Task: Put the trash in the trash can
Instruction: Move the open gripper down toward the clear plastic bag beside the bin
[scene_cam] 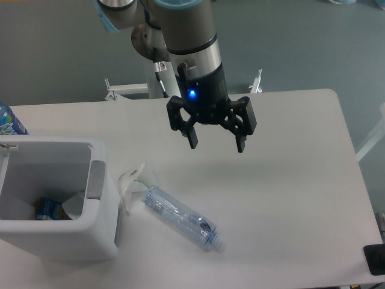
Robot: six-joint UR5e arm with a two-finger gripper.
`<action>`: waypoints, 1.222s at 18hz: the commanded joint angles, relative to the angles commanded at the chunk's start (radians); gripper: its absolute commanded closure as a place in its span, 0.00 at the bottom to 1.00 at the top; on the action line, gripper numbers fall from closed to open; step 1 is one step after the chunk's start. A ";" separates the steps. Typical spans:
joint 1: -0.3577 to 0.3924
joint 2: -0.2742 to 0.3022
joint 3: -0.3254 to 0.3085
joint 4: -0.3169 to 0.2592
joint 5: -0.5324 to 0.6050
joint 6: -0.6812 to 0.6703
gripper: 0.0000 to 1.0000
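Observation:
A crumpled whitish plastic wrapper (132, 180) lies on the table right beside the trash can. A crushed clear plastic bottle (180, 218) with faint blue markings lies next to it, angled toward the front right. The white rectangular trash can (102, 223) with a grey panel on its right rim stands at the front left. My gripper (216, 144) is open and empty, hovering above the table, up and to the right of the bottle and wrapper.
A blue-labelled bottle (9, 120) stands behind the bin at the left edge. Some items (51, 209) lie inside the bin. A dark object (376, 259) sits at the front right table edge.

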 joint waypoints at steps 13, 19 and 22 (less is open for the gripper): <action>-0.050 0.098 -0.360 0.106 -0.009 -0.032 0.00; -0.162 0.019 -0.420 0.104 -0.015 -0.052 0.00; -0.202 -0.054 -0.437 0.115 -0.020 -0.054 0.00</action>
